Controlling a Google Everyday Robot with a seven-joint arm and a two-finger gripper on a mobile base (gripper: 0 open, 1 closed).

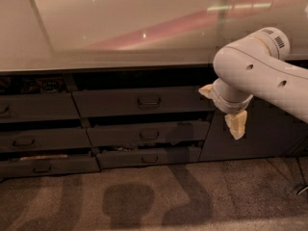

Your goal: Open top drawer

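The top drawer (120, 102) is the wide dark grey front in the middle column, just under the counter, with a small black loop handle (149, 101) at its centre. Its front sits level with the fronts around it, with a dark gap above. My gripper (222, 109) hangs from the white arm (255, 71) at the right, level with the drawer's right end and in front of it. Its two cream fingers (237, 124) are spread apart and hold nothing. The gripper is to the right of the handle and not touching it.
A pale glossy counter (120, 28) runs above the drawers. Two narrower drawers (149, 134) lie below the top one, and another column of drawers (38, 107) stands at the left. A plain dark cabinet door (260, 138) is behind the gripper. Carpet floor (144, 196) lies in front.
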